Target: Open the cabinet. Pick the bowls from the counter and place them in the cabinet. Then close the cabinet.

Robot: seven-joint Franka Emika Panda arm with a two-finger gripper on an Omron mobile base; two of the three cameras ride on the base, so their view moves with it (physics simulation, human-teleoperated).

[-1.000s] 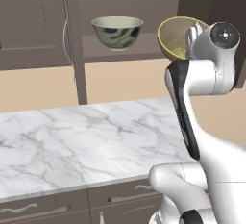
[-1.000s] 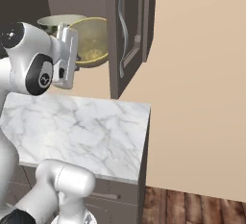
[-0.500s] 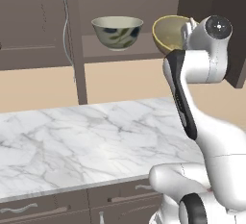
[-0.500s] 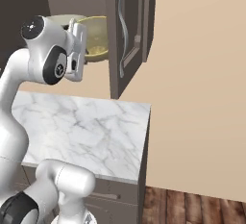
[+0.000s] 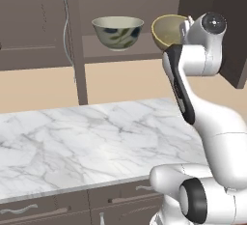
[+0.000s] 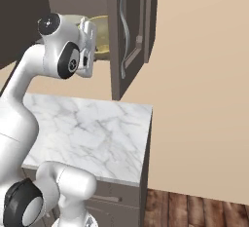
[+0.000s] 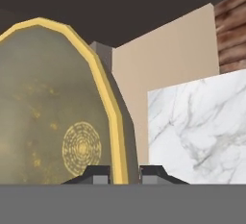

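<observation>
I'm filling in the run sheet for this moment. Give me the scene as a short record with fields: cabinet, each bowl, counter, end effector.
cabinet: doors open, shelf in view
grey bowl: upright on the shelf, apart from the end effector
yellow bowl: tilted, at the shelf's right part, rim pinched by the end effector
counter: white marble, below the cabinet
end effector: shut on the yellow bowl's rim, one finger inside, one outside
task state: cabinet not yet closed

Low drawers [image 5: 58, 208] with horizontal handles run along the bottom. Behind is a tan wall [image 6: 199, 75]. A wooden floor [image 6: 194, 206] lies at the lower right.
</observation>
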